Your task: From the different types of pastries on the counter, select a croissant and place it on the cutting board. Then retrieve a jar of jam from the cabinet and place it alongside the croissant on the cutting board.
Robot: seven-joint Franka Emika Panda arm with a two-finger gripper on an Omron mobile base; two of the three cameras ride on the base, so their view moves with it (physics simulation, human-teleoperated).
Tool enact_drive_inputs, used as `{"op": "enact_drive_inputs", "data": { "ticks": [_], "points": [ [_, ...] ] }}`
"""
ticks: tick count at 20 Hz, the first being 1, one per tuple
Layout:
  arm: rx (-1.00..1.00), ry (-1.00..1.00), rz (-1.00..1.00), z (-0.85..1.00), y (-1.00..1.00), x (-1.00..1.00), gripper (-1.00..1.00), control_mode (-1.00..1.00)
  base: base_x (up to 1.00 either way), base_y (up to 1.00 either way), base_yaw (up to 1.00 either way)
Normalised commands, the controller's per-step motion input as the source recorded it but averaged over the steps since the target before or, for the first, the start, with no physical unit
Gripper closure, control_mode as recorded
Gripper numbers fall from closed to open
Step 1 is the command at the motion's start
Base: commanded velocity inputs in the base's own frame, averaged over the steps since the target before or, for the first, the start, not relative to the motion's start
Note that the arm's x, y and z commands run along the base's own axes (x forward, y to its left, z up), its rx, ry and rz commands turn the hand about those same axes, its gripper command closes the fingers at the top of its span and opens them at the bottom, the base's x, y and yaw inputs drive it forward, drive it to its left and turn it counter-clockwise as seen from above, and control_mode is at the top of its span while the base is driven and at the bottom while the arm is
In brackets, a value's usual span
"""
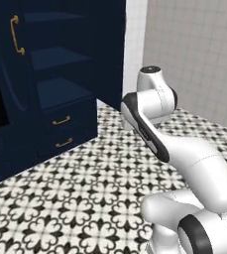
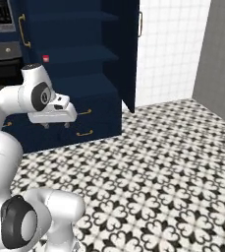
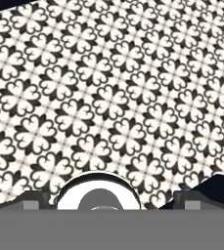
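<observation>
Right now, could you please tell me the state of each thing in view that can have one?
cabinet: door open, shelves exposed.
jar of jam: on a shelf inside the cabinet, not gripped.
gripper: open, holding nothing, pointing down at the floor.
cabinet drawers: shut.

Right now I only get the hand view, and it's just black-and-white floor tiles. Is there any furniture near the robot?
Observer: Yes. A tall navy cabinet stands ahead of the arm, with its door open onto flat shelves.
Operator: Is anything on those shelves?
Observer: The right base view shows a small red spot at the left end of one shelf. It may be the lid of the jar of jam, but it is too small to be sure.
Operator: And under the shelves?
Observer: Two drawers, one above the other, each with a gold handle.
</observation>
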Motion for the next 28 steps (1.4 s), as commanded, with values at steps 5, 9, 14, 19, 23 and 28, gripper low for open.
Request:
{"op": "enact_drive_inputs", "data": {
  "ticks": [5, 9, 14, 19, 23, 28],
  "points": [
    [0.00, 0.00, 0.00, 0.00, 0.00, 0.00, -1.00, 1.00, 1.00, -0.21, 0.19],
    [0.00, 0.00, 0.00, 0.00, 0.00, 0.00, -1.00, 1.00, 1.00, -0.03, 0.31],
    [0.00, 0.00, 0.00, 0.00, 0.00, 0.00, -1.00, 1.00, 1.00, -0.32, 0.31],
    [0.00, 0.00, 0.00, 0.00, 0.00, 0.00, -1.00, 1.00, 1.00, -0.49, 0.27],
    [0.00, 0.00, 0.00, 0.00, 0.00, 0.00, -1.00, 1.00, 1.00, -0.39, 0.27],
    [0.00, 0.00, 0.00, 0.00, 0.00, 0.00, -1.00, 1.00, 1.00, -0.25, 0.33]
  ]
}}
